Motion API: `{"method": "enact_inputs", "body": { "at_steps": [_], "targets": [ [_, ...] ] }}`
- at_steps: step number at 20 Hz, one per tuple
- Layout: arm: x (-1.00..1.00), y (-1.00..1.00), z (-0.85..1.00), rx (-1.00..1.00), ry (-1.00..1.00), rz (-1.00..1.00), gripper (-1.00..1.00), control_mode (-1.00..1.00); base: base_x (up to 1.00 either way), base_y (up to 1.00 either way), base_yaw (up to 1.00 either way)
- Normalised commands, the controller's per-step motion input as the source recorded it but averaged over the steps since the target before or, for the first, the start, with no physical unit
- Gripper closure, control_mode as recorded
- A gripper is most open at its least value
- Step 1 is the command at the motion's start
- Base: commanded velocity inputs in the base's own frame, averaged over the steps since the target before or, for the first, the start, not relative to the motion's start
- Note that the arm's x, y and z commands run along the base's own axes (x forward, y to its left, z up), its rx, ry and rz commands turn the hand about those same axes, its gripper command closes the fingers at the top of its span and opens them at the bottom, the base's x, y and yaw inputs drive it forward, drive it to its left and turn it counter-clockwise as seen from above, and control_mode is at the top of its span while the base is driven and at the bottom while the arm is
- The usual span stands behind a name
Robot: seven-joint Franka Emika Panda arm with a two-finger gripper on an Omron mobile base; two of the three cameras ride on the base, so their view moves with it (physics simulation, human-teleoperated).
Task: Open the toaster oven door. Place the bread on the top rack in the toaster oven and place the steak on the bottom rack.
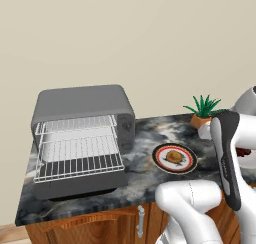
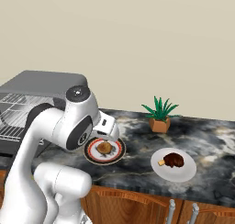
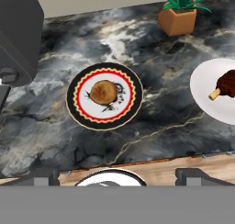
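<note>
Grey toaster oven (image 1: 82, 138): door (image 1: 80, 184) already down, both racks bare. Bread (image 3: 103, 92) on patterned plate (image 3: 73, 109) just right of it; steak (image 3: 228, 83) on white plate (image 3: 202, 92) farther right. Your tool (image 3: 117, 176): wide open, empty. Both placements remain.

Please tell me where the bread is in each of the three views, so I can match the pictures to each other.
Left base view: the bread lies right of centre, on the patterned plate, right of the toaster oven.
Right base view: the bread lies left of centre, just below the arm's gripper.
Hand view: the bread lies left of centre.
Shared landmark: the potted plant, behind and to the right of the bread.
</note>
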Motion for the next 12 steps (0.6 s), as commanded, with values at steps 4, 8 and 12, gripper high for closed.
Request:
{"method": "enact_inputs", "body": {
  "at_steps": [4, 8, 12],
  "targets": [
    [0.1, -0.09, 0.0, 0.0, 0.04, 0.0, -1.0, -1.0, 0.0, 0.0, 0.0],
    [0.09, -0.06, 0.0, 0.0, 0.03, -0.01, -1.0, -1.0, 0.0, 0.0, 0.0],
    [0.09, -0.05, 0.0, 0.0, 0.04, 0.0, -1.0, -1.0, 0.0, 0.0, 0.0]
  ]
}}
